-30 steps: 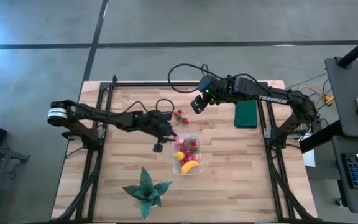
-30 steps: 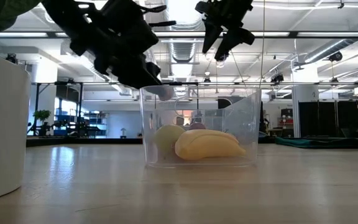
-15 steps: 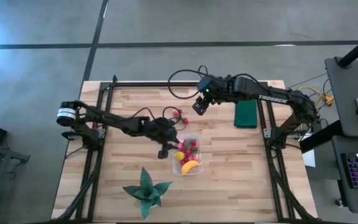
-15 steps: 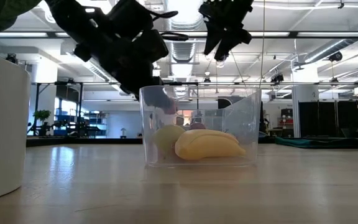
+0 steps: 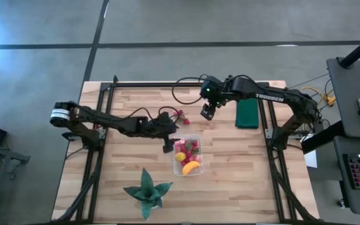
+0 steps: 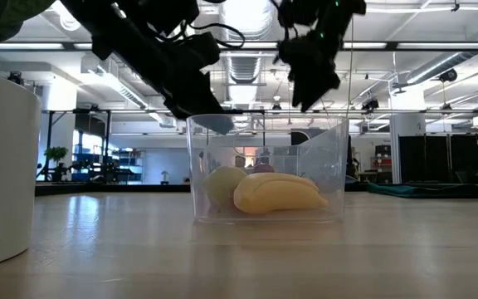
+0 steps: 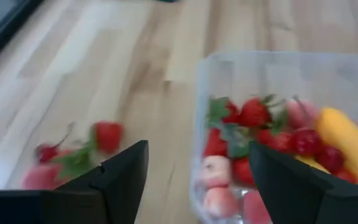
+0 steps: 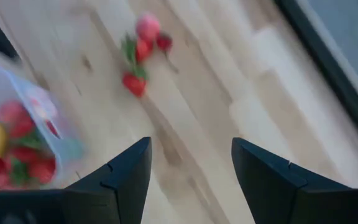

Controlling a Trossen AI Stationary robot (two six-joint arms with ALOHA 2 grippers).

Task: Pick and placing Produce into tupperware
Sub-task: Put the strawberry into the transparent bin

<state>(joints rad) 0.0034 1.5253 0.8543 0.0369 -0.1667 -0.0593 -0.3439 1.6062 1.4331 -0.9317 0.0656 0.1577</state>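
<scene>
The clear tupperware [image 5: 195, 139] stands mid-table and holds red and pink strawberries [image 7: 253, 115], a lemon [image 6: 222, 187] and a banana [image 6: 276, 193]. A few loose strawberries [image 5: 180, 115] lie on the wood beyond it, also seen in the right wrist view [image 8: 138, 56]. My left gripper [image 5: 167, 147] hangs open just over the tupperware's left rim [image 7: 197, 149], with nothing between its fingers. My right gripper [image 5: 207, 114] hovers open above the table, right of the loose strawberries [image 8: 191, 144], and it is empty too.
A dark green flat rectangle [image 5: 247, 115] lies at the far right of the table. A green spiky plant [image 5: 145, 190] stands near the front edge, its white pot [image 6: 2, 166] large in the low view. Black frame rails [image 5: 105, 106] run along both table sides.
My left gripper has edged right, up to the tupperware's left rim, and its wrist has rolled. My right gripper has come down and toward the near right, rolling as it went, and now hangs lower beside the loose strawberries.
</scene>
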